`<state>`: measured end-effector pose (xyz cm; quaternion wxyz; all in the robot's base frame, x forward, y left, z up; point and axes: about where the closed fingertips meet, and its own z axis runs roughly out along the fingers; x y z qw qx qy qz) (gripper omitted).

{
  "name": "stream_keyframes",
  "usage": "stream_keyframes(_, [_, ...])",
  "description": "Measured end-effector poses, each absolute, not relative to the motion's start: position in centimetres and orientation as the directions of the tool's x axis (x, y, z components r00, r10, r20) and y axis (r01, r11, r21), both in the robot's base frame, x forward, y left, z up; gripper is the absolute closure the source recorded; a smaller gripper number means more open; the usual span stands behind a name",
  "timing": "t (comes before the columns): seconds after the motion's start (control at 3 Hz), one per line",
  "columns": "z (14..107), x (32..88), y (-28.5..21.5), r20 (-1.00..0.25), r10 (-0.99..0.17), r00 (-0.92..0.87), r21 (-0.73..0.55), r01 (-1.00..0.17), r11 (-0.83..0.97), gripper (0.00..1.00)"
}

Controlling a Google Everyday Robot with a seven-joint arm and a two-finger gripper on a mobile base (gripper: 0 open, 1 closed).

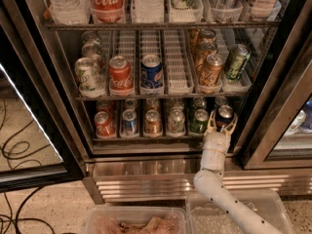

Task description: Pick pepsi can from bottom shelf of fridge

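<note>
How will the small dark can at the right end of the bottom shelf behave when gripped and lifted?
The small dark blue aluminium can looks rigid but thin-walled, so a hard squeeze might dent it. Its smooth round side may slip between the fingers of the open tool, which flank it. Standing upright beside a green can, it could tip against that neighbour.

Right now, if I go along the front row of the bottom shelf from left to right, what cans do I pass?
Red can → blue can → orange can → pale can → green can → pepsi can. The gripper is there at the right end, open, with a finger on each side of the pepsi can.
</note>
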<state>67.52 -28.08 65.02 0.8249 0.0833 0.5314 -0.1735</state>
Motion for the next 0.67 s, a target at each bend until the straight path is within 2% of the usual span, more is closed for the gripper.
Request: stream_keyframes(0.67, [64.79,66.03,-28.14,-0.916,-0.225,0.331,-0.108,0.338,0.935,1.0])
